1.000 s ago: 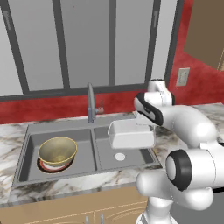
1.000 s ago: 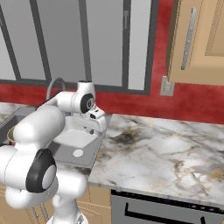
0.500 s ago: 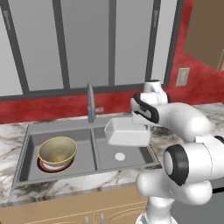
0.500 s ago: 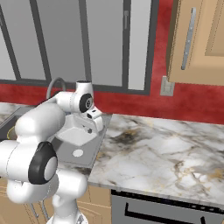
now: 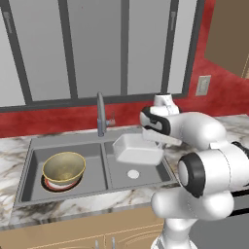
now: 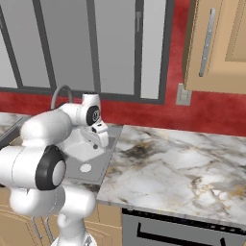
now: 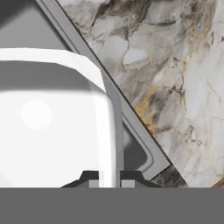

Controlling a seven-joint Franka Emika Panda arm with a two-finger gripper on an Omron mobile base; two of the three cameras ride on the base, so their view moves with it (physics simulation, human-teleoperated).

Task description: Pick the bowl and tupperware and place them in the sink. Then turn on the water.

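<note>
My gripper [image 5: 162, 141] is shut on the right rim of the white tupperware [image 5: 136, 148], holding it in the air just above the right basin of the grey sink [image 5: 68, 141]. In the hand view the tupperware [image 7: 52, 131] spreads leftward from my gripper [image 7: 109, 178], whose tips pinch its wall. From the right base view the tupperware [image 6: 80, 149] hangs below my gripper [image 6: 98, 139]. The olive-gold bowl [image 5: 64, 168] rests in the left basin. The water is out of view.
A red-and-white plate [image 5: 52, 185] lies under the bowl. The tall faucet [image 5: 100, 114] stands behind the divider, left of the tupperware. Marble counter [image 6: 173, 168] stretches right of the sink, with a red wall and window panes behind.
My gripper has carried the tupperware a little leftward, further over the right basin. The bowl has stayed put.
</note>
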